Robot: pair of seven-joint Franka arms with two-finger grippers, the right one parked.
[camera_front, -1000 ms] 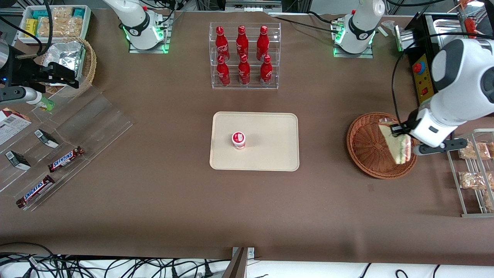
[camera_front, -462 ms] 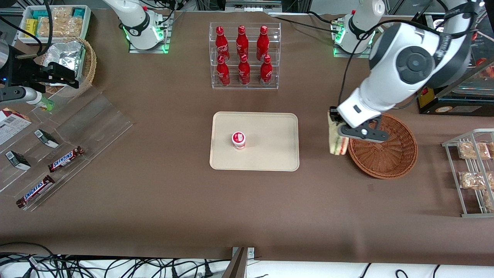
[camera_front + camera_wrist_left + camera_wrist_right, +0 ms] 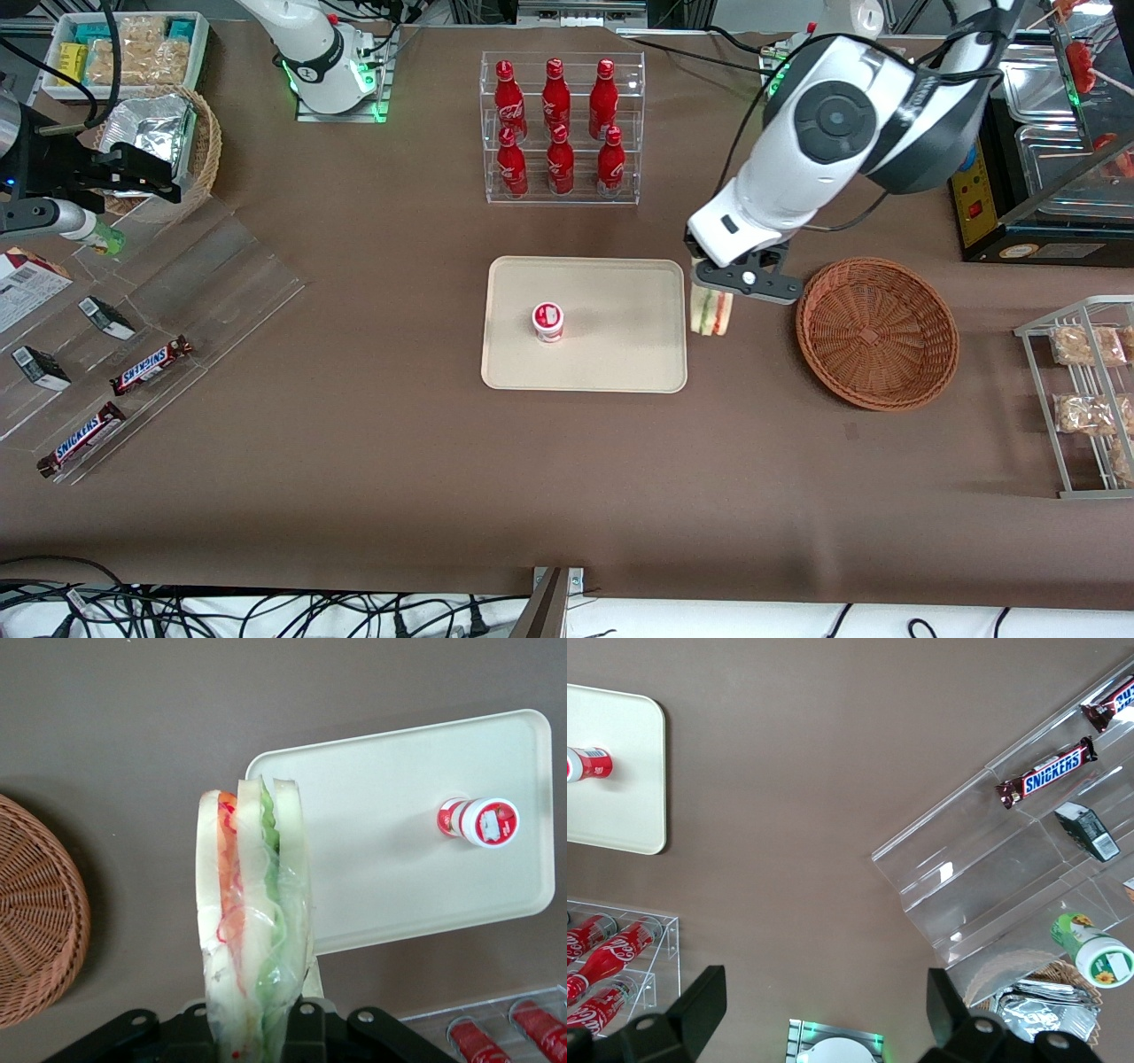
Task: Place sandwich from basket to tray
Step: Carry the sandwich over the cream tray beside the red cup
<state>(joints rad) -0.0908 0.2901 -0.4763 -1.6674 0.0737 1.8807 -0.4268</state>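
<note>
My left gripper (image 3: 719, 285) is shut on the sandwich (image 3: 711, 312), a wrapped white-bread wedge with green and red filling, and holds it hanging in the air between the beige tray (image 3: 620, 363) and the reddish-brown wicker basket (image 3: 877, 332), close beside the tray's edge. The basket holds nothing. In the left wrist view the sandwich (image 3: 252, 912) sticks out from the gripper (image 3: 257, 1028), with the tray (image 3: 381, 833) and the basket (image 3: 35, 921) below it.
A small red-and-white cup (image 3: 547, 321) stands on the tray, also seen in the left wrist view (image 3: 478, 821). A clear rack of red bottles (image 3: 558, 128) stands farther from the front camera than the tray. A wire rack of snack packs (image 3: 1085, 390) lies toward the working arm's end.
My left gripper has carried the sandwich sideways toward the tray, from above the basket to just beside the tray's edge.
</note>
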